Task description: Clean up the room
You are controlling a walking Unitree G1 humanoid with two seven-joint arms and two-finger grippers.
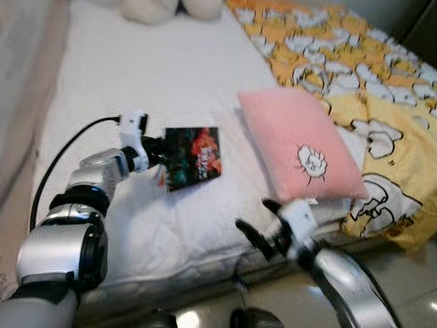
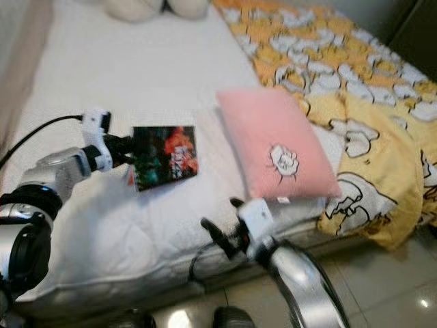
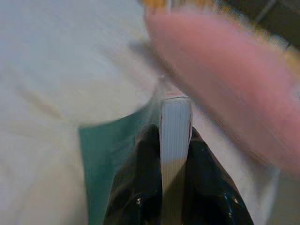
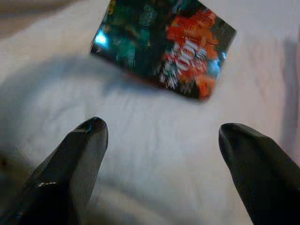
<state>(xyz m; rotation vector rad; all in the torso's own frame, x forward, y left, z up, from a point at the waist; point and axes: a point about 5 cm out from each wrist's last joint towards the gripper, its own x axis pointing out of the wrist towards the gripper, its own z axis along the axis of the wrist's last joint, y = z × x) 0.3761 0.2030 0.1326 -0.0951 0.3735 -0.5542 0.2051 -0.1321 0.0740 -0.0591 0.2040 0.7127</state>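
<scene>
A thin book (image 1: 193, 156) with a dark cover of teal and orange print lies over the white bedding, and its white page edge (image 3: 174, 140) sits clamped between black fingers. My left gripper (image 1: 161, 154) is shut on the book's left edge, just above the mattress. My right gripper (image 1: 258, 225) hangs open near the bed's front edge, below the pink pillow (image 1: 299, 142), its fingertips (image 4: 84, 140) spread wide with the book (image 4: 164, 44) ahead of them. Nothing sits between the right fingers.
A white quilt (image 1: 150, 75) covers the left and middle of the bed. A yellow blanket with white cartoon prints (image 1: 355, 61) lies on the right. Plush toys (image 1: 171, 8) sit at the head of the bed. Tiled floor (image 1: 410, 287) runs along the front.
</scene>
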